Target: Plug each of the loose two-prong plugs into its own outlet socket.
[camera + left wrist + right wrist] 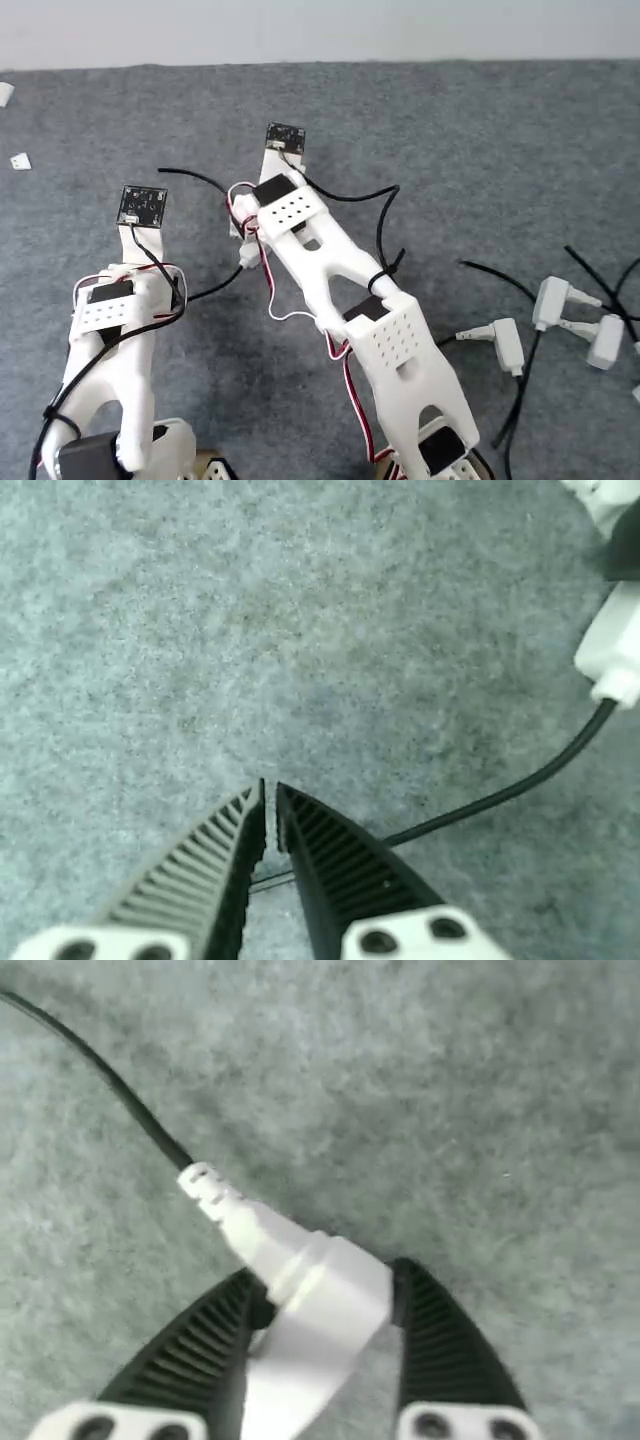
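My right gripper point(325, 1280) is shut on a white plug body point(310, 1305). The plug's strain relief and black cable point(110, 1080) lead away over the grey carpet. My left gripper point(270, 790) is shut with nothing in it, hovering just above the carpet. A thin black cable point(500, 795) runs under it to a white plug point(612, 645) off to one side. In the high view the right arm point(300, 225) reaches to the table's middle. The left arm point(110, 320) stands beside it. Three loose white plug pieces point(505, 342) point(550, 300) point(605, 342) lie at the right.
Black cables point(520, 400) trail from the loose pieces toward the front and right edge. Another black cable point(195, 178) loops between the two arms. Two small white scraps point(20, 161) lie at the far left. Grey carpet point(450, 150) covers the table up to a pale wall.
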`<state>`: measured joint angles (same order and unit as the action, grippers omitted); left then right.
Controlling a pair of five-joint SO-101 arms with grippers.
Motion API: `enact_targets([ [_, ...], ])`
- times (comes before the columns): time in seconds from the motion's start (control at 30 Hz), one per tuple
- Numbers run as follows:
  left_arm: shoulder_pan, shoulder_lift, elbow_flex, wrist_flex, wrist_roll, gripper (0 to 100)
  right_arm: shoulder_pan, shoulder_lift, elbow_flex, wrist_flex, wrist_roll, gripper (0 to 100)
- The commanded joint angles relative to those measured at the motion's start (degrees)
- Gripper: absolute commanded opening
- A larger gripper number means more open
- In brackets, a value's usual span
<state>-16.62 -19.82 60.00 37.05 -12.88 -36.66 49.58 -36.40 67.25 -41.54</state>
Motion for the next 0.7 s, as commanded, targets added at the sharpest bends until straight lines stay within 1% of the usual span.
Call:
enact_targets([
  [0.0, -0.4, -0.2, -2.8, -1.2, 0.2, 1, 0.3, -0.6, -1.0, 0.4, 6.7, 2.8],
  [0.03, -0.4, -0.2, -2.8, -1.2, 0.2, 1, 0.4, -0.7, -1.2, 0.9, 7.5, 0.6],
  [0.13, -0.4, -0.2, -2.8, -1.3, 0.2, 1, 0.7, -2.9, -3.3, 5.7, 7.9, 0.7],
  [0.23, -0.4, -0.1, -2.4, -3.3, 0.3, 1, 0.7, -6.5, -4.0, 10.0, 9.6, 0.8],
  [0.47, 0.2, 0.4, -2.7, -3.7, 0.3, 1, 2.9, -16.7, -0.1, 19.4, 10.6, 0.8],
  [0.57, 1.2, 0.4, -2.3, -5.6, 2.9, 1, 2.6, -24.9, 4.0, 25.0, 10.6, 0.8],
  [0.67, 1.2, 0.4, -2.3, -7.1, 5.0, 1, 2.5, -35.8, 13.7, 25.1, 12.8, 0.8],
])
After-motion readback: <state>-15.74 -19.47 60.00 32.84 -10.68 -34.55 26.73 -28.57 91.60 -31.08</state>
